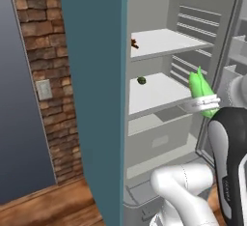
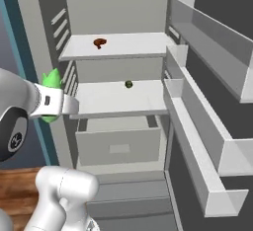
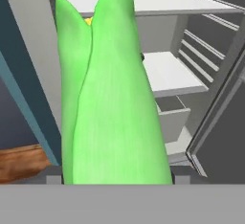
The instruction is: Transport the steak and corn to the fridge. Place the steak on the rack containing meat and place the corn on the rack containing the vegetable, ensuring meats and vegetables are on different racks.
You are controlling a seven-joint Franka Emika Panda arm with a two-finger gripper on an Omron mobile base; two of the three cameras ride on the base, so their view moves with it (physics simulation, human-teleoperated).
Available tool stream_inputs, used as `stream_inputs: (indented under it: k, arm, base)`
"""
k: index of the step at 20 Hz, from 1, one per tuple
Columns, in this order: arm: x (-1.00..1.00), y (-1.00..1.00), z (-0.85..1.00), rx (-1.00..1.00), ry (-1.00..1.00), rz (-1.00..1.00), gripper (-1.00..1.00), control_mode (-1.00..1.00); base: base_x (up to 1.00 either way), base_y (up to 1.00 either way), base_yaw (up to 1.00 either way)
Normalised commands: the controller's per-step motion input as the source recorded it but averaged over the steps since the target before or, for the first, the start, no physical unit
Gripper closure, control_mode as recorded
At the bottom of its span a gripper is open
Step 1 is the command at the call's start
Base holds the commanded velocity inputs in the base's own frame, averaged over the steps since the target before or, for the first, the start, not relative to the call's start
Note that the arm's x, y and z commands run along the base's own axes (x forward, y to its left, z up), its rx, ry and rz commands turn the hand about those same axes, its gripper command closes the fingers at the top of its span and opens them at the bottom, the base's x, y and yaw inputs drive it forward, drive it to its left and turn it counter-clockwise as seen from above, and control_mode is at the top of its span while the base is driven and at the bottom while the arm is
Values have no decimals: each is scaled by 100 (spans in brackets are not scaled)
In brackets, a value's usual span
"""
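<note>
My gripper (image 1: 202, 105) is shut on the corn (image 1: 200, 87), a bright light-green ear that points upward. It hangs in front of the open fridge (image 1: 159, 143), at about the height of the lower shelf (image 1: 154, 92). In the right base view the corn (image 2: 52, 80) and gripper (image 2: 55, 101) sit just left of the shelves. The hand view has the corn (image 3: 112, 108) close up, hiding most of the interior. The small dark brown meat (image 2: 100, 42) lies on the upper rack (image 2: 133, 45). The dark green vegetable (image 2: 129, 84) lies on the lower shelf (image 2: 118, 99). The steak is out of view.
A teal panel (image 1: 91, 99) stands left of the fridge opening, with a brick wall (image 1: 43, 75) beyond it. Grey drawers (image 2: 118, 146) sit under the shelves. The open door's white racks (image 2: 207, 111) jut out on the right. Wooden floor (image 1: 43, 208) lies below.
</note>
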Motion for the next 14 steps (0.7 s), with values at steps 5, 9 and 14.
stream_inputs:
  k: [5, 9, 14]
  arm:
    - [0, 0, 0, 0, 0, 0, 100, 100]
    - [0, 0, 0, 0, 0, 0, 100, 100]
    - [49, -25, -30, 0, 0, 2, 100, -100]
  base:
    - [100, -46, 19]
    - [100, -39, 20]
    - [40, -14, 5]
